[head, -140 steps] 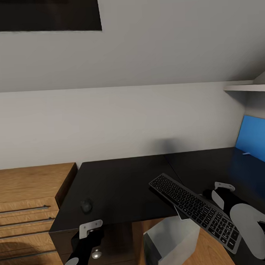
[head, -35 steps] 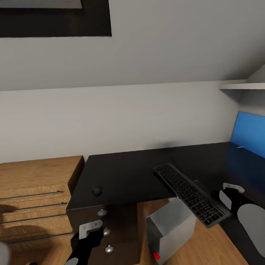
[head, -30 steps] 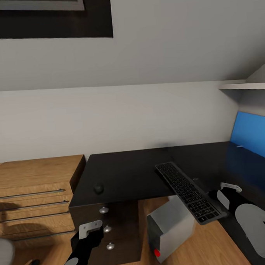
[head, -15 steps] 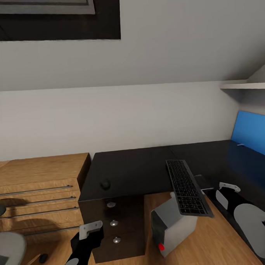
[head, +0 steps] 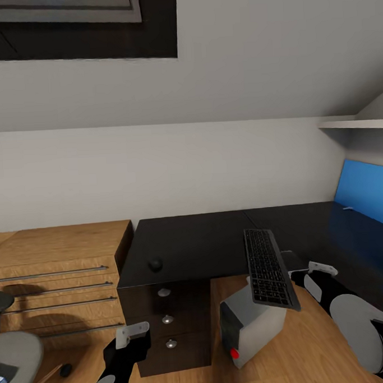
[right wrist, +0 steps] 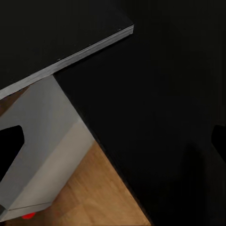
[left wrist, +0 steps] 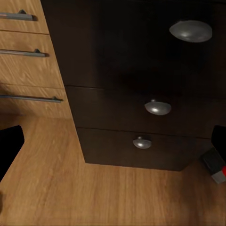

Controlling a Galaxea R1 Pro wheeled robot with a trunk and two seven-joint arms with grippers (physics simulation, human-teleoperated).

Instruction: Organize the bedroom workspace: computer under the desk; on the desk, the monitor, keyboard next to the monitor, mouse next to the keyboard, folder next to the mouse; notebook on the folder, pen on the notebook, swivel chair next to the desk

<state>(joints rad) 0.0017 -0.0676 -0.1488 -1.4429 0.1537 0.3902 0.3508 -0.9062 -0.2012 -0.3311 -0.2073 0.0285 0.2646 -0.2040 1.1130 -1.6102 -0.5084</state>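
Head view, table: the black table (head: 188, 242) carries the mouse (head: 155, 264) near its front edge; the keyboard (head: 268, 268) juts past that edge, raised at the right gripper (head: 308, 274).
Head view, floor: the grey computer (head: 252, 323) sits under the keyboard; the left gripper (head: 131, 336) hangs before the drawers (head: 167, 319); a chair (head: 14, 352) stands at the left.
Left wrist view: three drawer knobs (left wrist: 157, 107) and the computer's red button (left wrist: 224, 170); fingers apart.
Right wrist view: a flat black slab's thin edge (right wrist: 84, 52) above the computer (right wrist: 42, 146); whether the fingers clamp the keyboard, I cannot tell.
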